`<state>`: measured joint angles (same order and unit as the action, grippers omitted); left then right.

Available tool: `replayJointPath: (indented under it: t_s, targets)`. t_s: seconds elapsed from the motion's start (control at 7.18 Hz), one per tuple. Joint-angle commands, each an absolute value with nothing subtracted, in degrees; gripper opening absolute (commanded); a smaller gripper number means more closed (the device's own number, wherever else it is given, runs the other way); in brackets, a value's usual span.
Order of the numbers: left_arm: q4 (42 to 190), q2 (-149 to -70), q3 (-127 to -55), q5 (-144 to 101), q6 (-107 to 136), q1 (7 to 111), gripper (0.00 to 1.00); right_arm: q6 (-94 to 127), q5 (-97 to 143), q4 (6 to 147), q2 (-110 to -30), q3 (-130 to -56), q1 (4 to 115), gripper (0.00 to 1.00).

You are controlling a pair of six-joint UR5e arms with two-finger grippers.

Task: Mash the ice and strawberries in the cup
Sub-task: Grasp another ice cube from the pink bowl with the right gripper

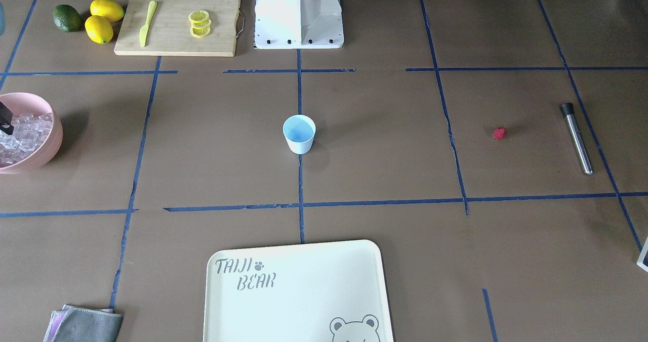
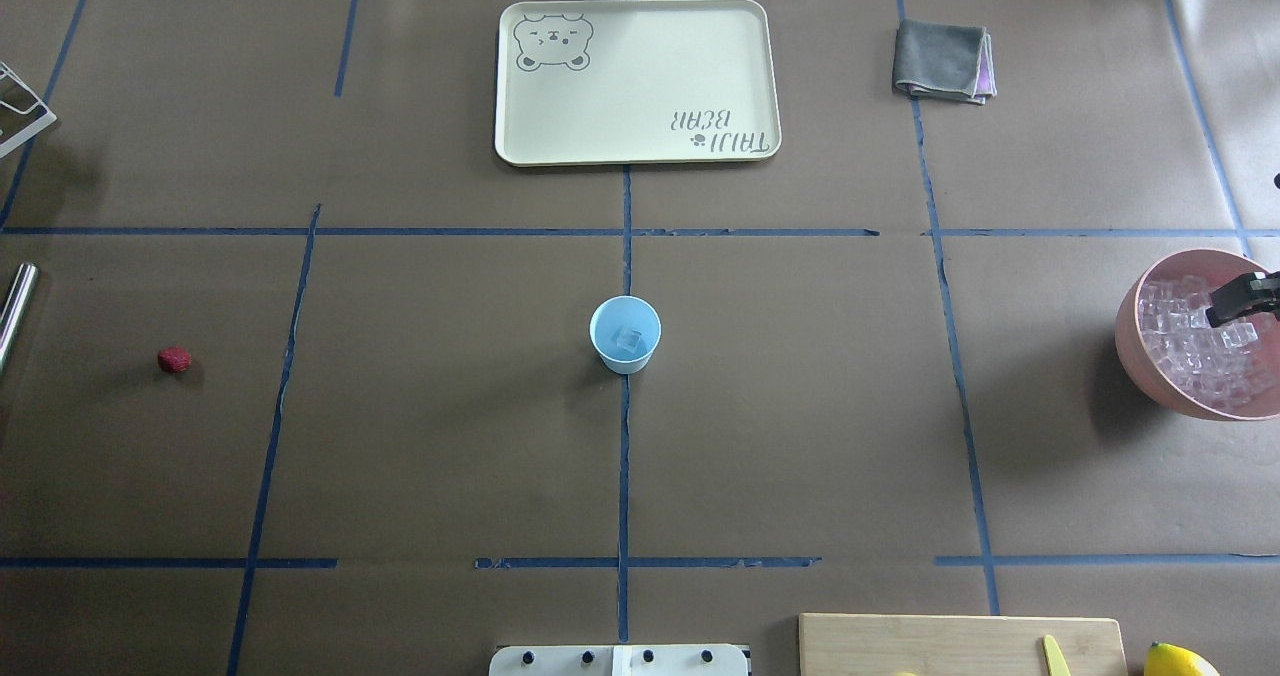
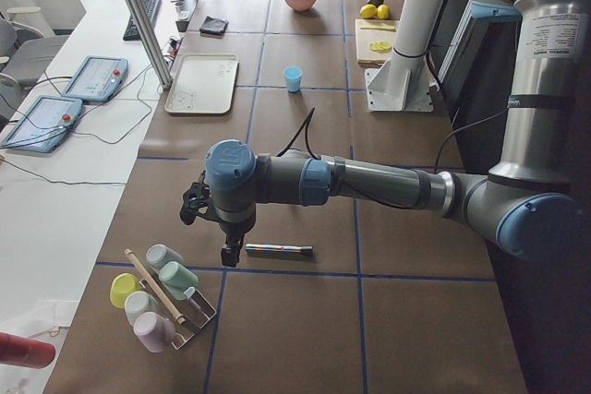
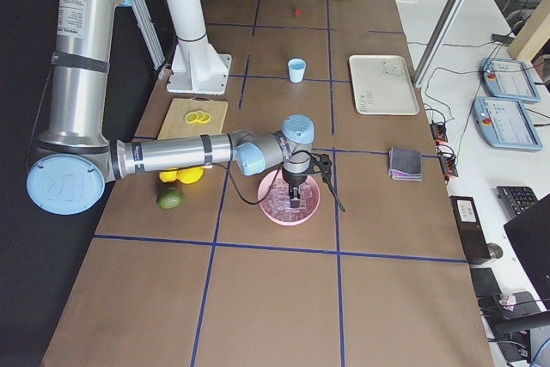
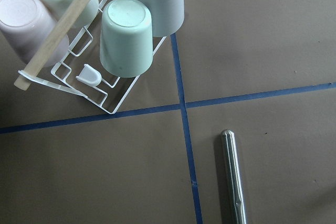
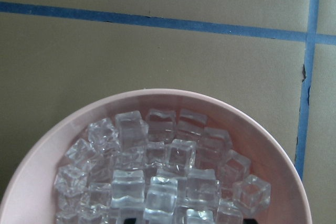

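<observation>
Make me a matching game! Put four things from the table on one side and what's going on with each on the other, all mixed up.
Things:
1. cup
2. strawberry
3. pink bowl
4. cutting board

What's going on:
A. carries lemon slices and a yellow knife
B. red, lying by itself
C. has one ice cube inside
D. piled with ice cubes

Pairs: 1-C, 2-B, 3-D, 4-A

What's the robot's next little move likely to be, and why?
Probably the right claw dips into the pink bowl to pinch one piece of ice. It hangs just above the pile, the cup holds only one cube, and the strawberry lies far off.
</observation>
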<state>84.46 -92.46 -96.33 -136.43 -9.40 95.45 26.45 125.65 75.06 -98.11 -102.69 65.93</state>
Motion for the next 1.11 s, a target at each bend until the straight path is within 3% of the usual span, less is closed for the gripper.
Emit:
replayJointPath:
  t_s: [0.0,0.98]
  targets:
    - [84.5,-92.5,-96.3,-136.5,-9.4,95.4,1.0,25.0,125.7,75.2,-98.0,-102.1,65.8,0.71]
    - [84.4,-92.5,-97.2,-136.7,-9.3,95.4,1.0,24.7,125.8,75.4,-98.2,-100.5,64.5,0.71]
